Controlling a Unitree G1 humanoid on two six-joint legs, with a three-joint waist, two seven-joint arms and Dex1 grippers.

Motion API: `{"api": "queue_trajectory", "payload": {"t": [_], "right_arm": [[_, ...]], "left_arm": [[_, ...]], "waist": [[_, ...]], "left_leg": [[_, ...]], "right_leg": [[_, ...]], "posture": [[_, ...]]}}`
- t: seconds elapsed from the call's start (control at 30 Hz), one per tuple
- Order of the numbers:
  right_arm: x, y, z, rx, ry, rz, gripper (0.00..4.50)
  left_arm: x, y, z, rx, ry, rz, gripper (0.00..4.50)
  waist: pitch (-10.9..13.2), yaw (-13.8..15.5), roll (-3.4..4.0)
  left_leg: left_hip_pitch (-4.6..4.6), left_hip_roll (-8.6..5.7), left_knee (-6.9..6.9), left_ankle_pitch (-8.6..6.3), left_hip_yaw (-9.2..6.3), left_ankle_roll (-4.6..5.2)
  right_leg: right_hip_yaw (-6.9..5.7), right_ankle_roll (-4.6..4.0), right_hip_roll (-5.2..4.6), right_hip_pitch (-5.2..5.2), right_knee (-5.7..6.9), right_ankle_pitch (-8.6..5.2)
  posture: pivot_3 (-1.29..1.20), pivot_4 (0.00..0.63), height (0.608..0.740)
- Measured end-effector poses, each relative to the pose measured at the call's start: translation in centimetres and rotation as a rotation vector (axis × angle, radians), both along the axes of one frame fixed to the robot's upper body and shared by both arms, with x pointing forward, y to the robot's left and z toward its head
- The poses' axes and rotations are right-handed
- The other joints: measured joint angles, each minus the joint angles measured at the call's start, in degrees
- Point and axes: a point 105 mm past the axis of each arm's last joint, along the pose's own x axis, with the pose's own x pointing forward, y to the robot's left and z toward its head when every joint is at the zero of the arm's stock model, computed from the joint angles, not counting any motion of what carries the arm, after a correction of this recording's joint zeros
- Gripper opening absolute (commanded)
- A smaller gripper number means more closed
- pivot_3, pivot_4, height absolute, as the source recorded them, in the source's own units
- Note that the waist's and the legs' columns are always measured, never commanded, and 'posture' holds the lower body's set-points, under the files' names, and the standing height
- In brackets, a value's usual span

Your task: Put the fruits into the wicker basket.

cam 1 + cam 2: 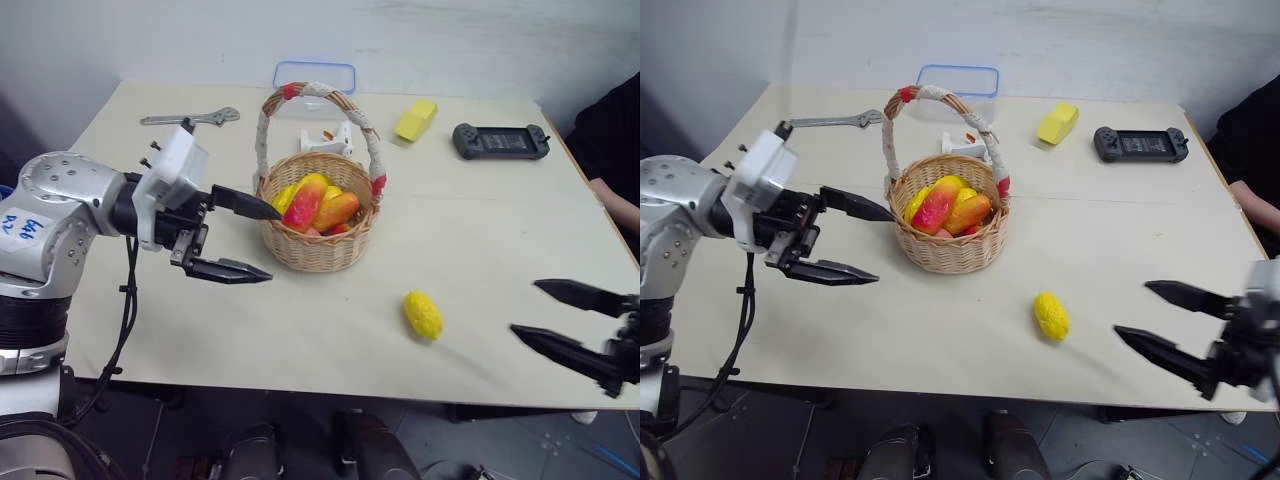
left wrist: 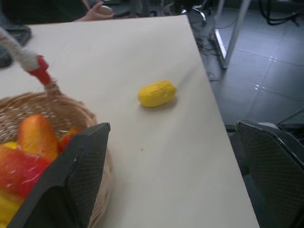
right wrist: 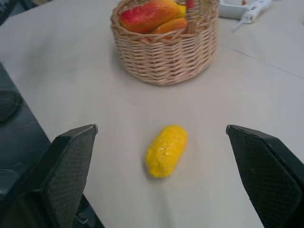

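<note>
Fruit status first: you have mango-like fruits (image 1: 312, 200) already lying in the wicker basket (image 1: 318, 250), red-orange and yellow ones piled together, and one bumpy yellow lemon-like fruit (image 1: 424, 314) loose on the table (image 1: 480, 240), in front of the basket and a bit to its right, near the front edge. Basket sits mid-table, upright, arched handle (image 1: 266, 130) wrapped white with red ends.

Your left gripper (image 1: 245, 239) hangs just left of the basket, pointing toward it, fingers spread wide, nothing between them; the upper finger tip is right by the basket rim, whether it touches you can't tell. In the left wrist view the basket wall sits right behind one finger (image 2: 76, 180) and the lemon lies well apart on bare tabletop.

Your right gripper (image 1: 537, 312) is at the table's front right corner, fingers spread wide, empty, aimed at the lemon from a distance; the right wrist view frames the lemon (image 3: 166, 150) between the two fingers, basket beyond it.

Back of table: clear blue-rimmed box (image 1: 314, 76) behind the basket, wrench (image 1: 190, 119) back left, yellow sponge block (image 1: 415, 119), black handheld console (image 1: 500, 140) back right, small white object (image 1: 327, 141) behind the basket. Person's dark sleeve (image 1: 605, 130) at the right edge.
</note>
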Motion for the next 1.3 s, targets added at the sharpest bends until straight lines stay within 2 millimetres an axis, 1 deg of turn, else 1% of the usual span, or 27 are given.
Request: {"api": "queue_trajectory", "payload": {"t": [0.03, 0.13, 0.2, 0.27, 0.43, 0.57, 0.67, 0.8, 0.87, 0.9, 0.93, 1.0, 1.03, 1.13, 1.17, 1.23, 1.3], "right_arm": [[0.2, 0.5, -0.6, -0.008, 0.012, 0.015, 4.5], [2.2, 2.4, -2.5, -0.045, 0.002, 0.024, 4.5], [3.8, 3.2, -3.4, -0.009, -0.01, -0.007, 4.5], [4.9, 3.5, -4.5, 0.005, 0.009, -0.041, 4.5], [6.1, 3.7, -7.9, -0.085, 0.083, -0.092, 4.5], [7.1, 3.5, -8.8, -0.088, 0.095, -0.149, 4.5], [7.6, 3.9, -9.3, -0.1, 0.099, -0.15, 3.89], [7.8, 4.3, -9.7, -0.095, 0.109, -0.146, 2.45], [7.7, 4.5, -9.7, -0.092, 0.112, -0.13, 1.83], [7.6, 4.6, -9.6, -0.088, 0.111, -0.12, 1.69], [7.6, 4.8, -9.5, -0.082, 0.109, -0.107, 1.67], [7.8, 5.6, -8.5, -0.049, 0.085, -0.066, 1.67], [8.2, 6.5, -7.1, -0.011, 0.051, -0.03, 1.67], [9.4, 9.5, -1.8, 0.086, -0.092, 0.09, 1.67], [9.8, 10.3, -0.3, 0.102, -0.13, 0.118, 1.67], [10.5, 11.8, 2.1, 0.133, -0.183, 0.156, 1.67], [11.7, 13.2, 2.9, 0.147, -0.179, 0.174, 1.67]], "left_arm": [[0.0, -0.2, -0.2, 0.001, -0.002, -0.01, 4.45], [-0.1, -0.7, -0.9, 0.018, -0.008, -0.037, 4.45], [-0.3, -1.0, -1.1, 0.026, -0.024, -0.052, 4.45], [-0.4, -1.1, -1.3, 0.032, -0.032, -0.057, 4.45], [0.0, -1.7, -1.5, 0.02, -0.04, -0.045, 4.45], [0.1, -1.6, -1.5, 0.017, -0.045, -0.031, 4.45], [0.2, -1.5, -1.8, 0.018, -0.041, -0.022, 4.5], [0.4, -1.3, -1.8, 0.013, -0.047, -0.003, 4.5], [0.8, -1.1, -1.4, -0.008, -0.059, 0.031, 4.5], [1.2, -0.9, -1.1, -0.028, -0.06, 0.065, 4.5], [1.7, -0.6, -0.8, -0.048, -0.058, 0.101, 4.5], [2.1, 0.1, -0.2, -0.084, -0.05, 0.16, 4.5], [2.0, 0.7, 0.1, -0.099, -0.042, 0.182, 4.5], [1.7, 2.4, 0.4, -0.115, -0.024, 0.251, 4.5], [1.7, 2.9, 0.4, -0.114, -0.018, 0.27, 4.5], [1.7, 3.3, 0.4, -0.118, -0.017, 0.296, 4.5], [1.7, 3.4, 0.6, -0.119, -0.026, 0.31, 4.5]], "waist": [[0.0, 0.01, 0.01], [0.0, -0.54, 0.0], [0.01, -0.82, 0.0], [0.02, -0.9, 0.03], [0.02, -0.88, 0.03], [0.02, -1.12, 0.03], [0.02, -1.15, 0.03], [0.02, -0.99, 0.03], [0.02, -1.01, 0.03], [0.02, -1.02, 0.03], [0.02, -1.05, 0.03], [0.03, -1.33, 0.03], [0.02, -1.68, 0.03], [0.05, -2.66, 0.07], [0.05, -2.75, 0.06], [0.05, -2.6, 0.06], [0.05, -2.46, 0.06]], "left_leg": [[-0.04, -0.01, 0.0, 0.01, -0.01, 0.01], [-0.1, -0.01, 0.0, 0.01, -0.02, -0.01], [-0.14, -0.02, 0.01, 0.09, -0.03, -0.17], [-0.11, -0.04, 0.0, 0.11, -0.02, -0.24], [-0.13, -0.04, 0.0, 0.09, -0.02, -0.26], [-0.09, -0.04, 0.03, 0.1, 0.03, -0.27], [-0.04, -0.02, 0.02, 0.11, 0.02, -0.28], [-0.05, -0.02, 0.03, 0.12, 0.01, -0.27], [-0.06, -0.03, 0.04, 0.11, 0.02, -0.26], [-0.06, -0.03, 0.05, 0.11, 0.02, -0.26], [-0.05, -0.03, 0.05, 0.11, 0.02, -0.26], [-0.06, -0.01, 0.05, 0.11, 0.03, -0.26], [-0.03, 0.01, 0.05, 0.11, 0.06, -0.27], [0.02, 0.05, 0.03, 0.14, 0.04, -0.32], [0.02, 0.06, 0.03, 0.15, 0.04, -0.33], [0.01, 0.08, 0.01, 0.15, -0.01, -0.35], [-0.03, 0.07, 0.02, 0.14, -0.01, -0.36]], "right_leg": [[0.0, 0.0, 0.0, -0.03, 0.0, 0.0], [0.01, 0.0, 0.02, -0.11, 0.03, 0.0], [0.0, 0.01, 0.01, -0.13, 0.04, 0.0], [0.01, 0.01, 0.0, -0.14, 0.1, 0.0], [0.0, 0.02, 0.0, -0.15, 0.1, 0.0], [0.02, 0.03, 0.0, -0.15, 0.14, 0.0], [0.02, 0.02, 0.02, -0.15, 0.21, 0.0], [0.01, 0.01, 0.02, -0.15, 0.24, -0.01], [0.02, 0.02, 0.01, -0.15, 0.24, -0.01], [0.02, 0.02, 0.01, -0.15, 0.24, -0.01], [0.02, 0.02, 0.01, -0.15, 0.25, 0.0], [0.02, 0.02, 0.03, -0.18, 0.29, 0.0], [0.03, 0.02, 0.04, -0.18, 0.33, 0.0], [-0.01, 0.01, 0.04, -0.19, 0.42, 0.0], [-0.01, 0.0, 0.06, -0.23, 0.45, 0.0], [-0.05, -0.05, 0.07, -0.24, 0.46, -0.02], [-0.06, -0.09, 0.06, -0.26, 0.44, -0.03]], "posture": [[0.0, 0.15, 0.74], [0.0, 0.15, 0.74], [0.0, 0.15, 0.74], [0.0, 0.15, 0.74], [0.0, 0.15, 0.74], [0.0, 0.15, 0.74], [0.0, 0.15, 0.74], [0.0, 0.15, 0.74], [0.0, 0.15, 0.74], [0.0, 0.15, 0.74], [0.0, 0.15, 0.74], [0.0, 0.15, 0.74], [0.0, 0.15, 0.74], [0.0, 0.15, 0.74], [0.0, 0.15, 0.74], [0.0, 0.15, 0.74], [0.0, 0.15, 0.74]]}}
